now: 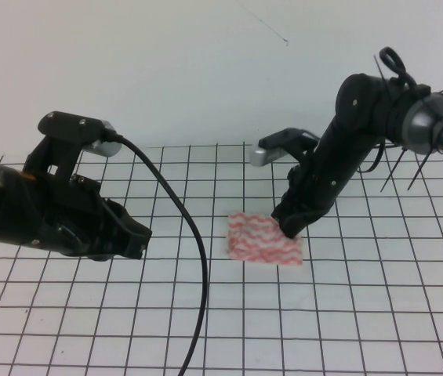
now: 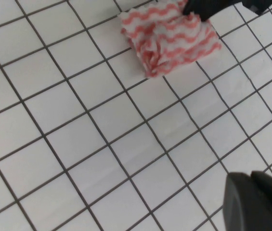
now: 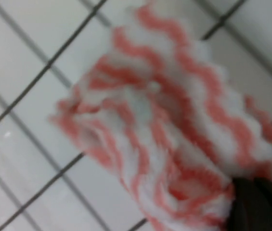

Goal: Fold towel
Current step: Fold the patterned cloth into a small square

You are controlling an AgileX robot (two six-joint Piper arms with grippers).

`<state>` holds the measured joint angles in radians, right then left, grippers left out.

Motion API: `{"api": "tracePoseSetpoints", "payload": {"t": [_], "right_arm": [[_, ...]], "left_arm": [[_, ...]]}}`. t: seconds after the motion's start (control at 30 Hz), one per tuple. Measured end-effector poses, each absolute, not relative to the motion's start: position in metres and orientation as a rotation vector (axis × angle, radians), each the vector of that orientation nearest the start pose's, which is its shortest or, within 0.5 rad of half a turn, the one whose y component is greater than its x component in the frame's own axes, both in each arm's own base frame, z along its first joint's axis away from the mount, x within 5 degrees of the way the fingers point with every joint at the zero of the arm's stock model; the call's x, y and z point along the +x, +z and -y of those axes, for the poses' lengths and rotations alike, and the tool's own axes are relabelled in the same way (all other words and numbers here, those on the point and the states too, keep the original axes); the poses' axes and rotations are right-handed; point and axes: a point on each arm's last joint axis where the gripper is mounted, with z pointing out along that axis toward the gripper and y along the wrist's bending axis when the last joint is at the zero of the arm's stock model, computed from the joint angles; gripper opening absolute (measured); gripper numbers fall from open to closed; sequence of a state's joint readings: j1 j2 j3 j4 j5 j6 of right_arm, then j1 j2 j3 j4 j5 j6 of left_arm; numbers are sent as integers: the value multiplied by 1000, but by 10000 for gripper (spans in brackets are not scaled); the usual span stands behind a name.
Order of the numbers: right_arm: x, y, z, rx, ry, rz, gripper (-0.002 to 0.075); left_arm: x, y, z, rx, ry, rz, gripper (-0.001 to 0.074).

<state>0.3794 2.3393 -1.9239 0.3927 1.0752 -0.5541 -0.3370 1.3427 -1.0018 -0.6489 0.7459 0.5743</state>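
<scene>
A small red-and-white wavy-striped towel [image 1: 264, 239] lies folded into a thick rectangle on the gridded table, near its middle. My right gripper [image 1: 292, 229] points down at the towel's far right corner, jaws shut and tips pressing on the cloth. In the right wrist view the towel [image 3: 164, 120] fills much of the picture and the right gripper [image 3: 252, 184] touches its edge. My left gripper [image 1: 139, 239] hovers to the left of the towel, shut and holding nothing. The left wrist view shows the left gripper [image 2: 249, 175] well apart from the towel [image 2: 169, 41], and the right gripper [image 2: 208, 7] on the cloth.
The white table [image 1: 362, 313] carries a black grid. A black cable [image 1: 194, 235] loops down from the left arm, between it and the towel. A white wall stands behind.
</scene>
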Motion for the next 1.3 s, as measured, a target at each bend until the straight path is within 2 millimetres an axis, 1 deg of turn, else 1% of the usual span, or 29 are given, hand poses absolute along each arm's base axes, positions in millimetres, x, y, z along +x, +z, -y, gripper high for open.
{"api": "tracePoseSetpoints", "payload": {"t": [0.1, 0.17, 0.2, 0.27, 0.33, 0.37, 0.47, 0.5, 0.57, 0.6, 0.67, 0.7, 0.77, 0.83, 0.87, 0.93, 0.97, 1.03, 1.07, 1.13, 1.2, 1.3], "right_arm": [[435, 156, -212, -1112, 598, -2694, 0], [434, 168, -216, -1092, 662, -2656, 0], [433, 179, -217, -1089, 680, -2625, 0], [428, 209, -216, -1089, 688, -2552, 0], [420, 247, -213, -1085, 676, -2469, 0], [416, 264, -211, -1088, 658, -2439, 0], [394, 322, -193, -1064, 496, -2388, 0], [388, 337, -186, -1035, 433, -2381, 0], [369, 377, -170, -949, 311, -2316, 0], [361, 393, -163, -912, 272, -2280, 0], [337, 429, -147, -823, 197, -2176, 0], [324, 445, -140, -794, 171, -2119, 0], [296, 467, -125, -726, 143, -2023, 0], [273, 471, -115, -672, 151, -1956, 0], [260, 470, -110, -654, 154, -1924, 0], [241, 460, -102, -631, 154, -1883, 0], [232, 450, -98, -622, 153, -1870, 0], [215, 422, -90, -593, 157, -1851, 0], [205, 412, -86, -569, 165, -1834, 0], [186, 385, -77, -514, 182, -1790, 0], [172, 358, -70, -477, 184, -1735, 0], [157, 319, -63, -465, 177, -1726, 0]], "left_arm": [[246, 301, 126, 675, -638, -2363, -1], [246, 301, 126, 681, -637, -2359, -1], [246, 301, 126, 693, -636, -2358, -1], [243, 302, 126, 717, -638, -2354, -1], [238, 308, 125, 729, -640, -2340, -1], [235, 312, 123, 735, -631, -2321, -1], [221, 332, 118, 754, -611, -2240, -1], [213, 340, 115, 759, -602, -2201, -1], [198, 357, 109, 761, -575, -2125, -1], [187, 367, 104, 748, -563, -2069, -1], [170, 378, 97, 713, -538, -1982, -1], [161, 382, 92, 693, -524, -1936, -1], [144, 386, 84, 650, -500, -1858, -1], [125, 383, 75, 608, -488, -1799, -1], [119, 380, 72, 590, -486, -1784, -1], [109, 367, 67, 558, -491, -1782, -1], [105, 358, 66, 546, -496, -1794, -1], [101, 342, 64, 517, -513, -1824, -1], [100, 335, 63, 504, -517, -1834, -1], [101, 324, 61, 466, -515, -1837, -1], [104, 314, 60, 429, -500, -1836, -1], [107, 305, 57, 386, -470, -1826, -1]]}}
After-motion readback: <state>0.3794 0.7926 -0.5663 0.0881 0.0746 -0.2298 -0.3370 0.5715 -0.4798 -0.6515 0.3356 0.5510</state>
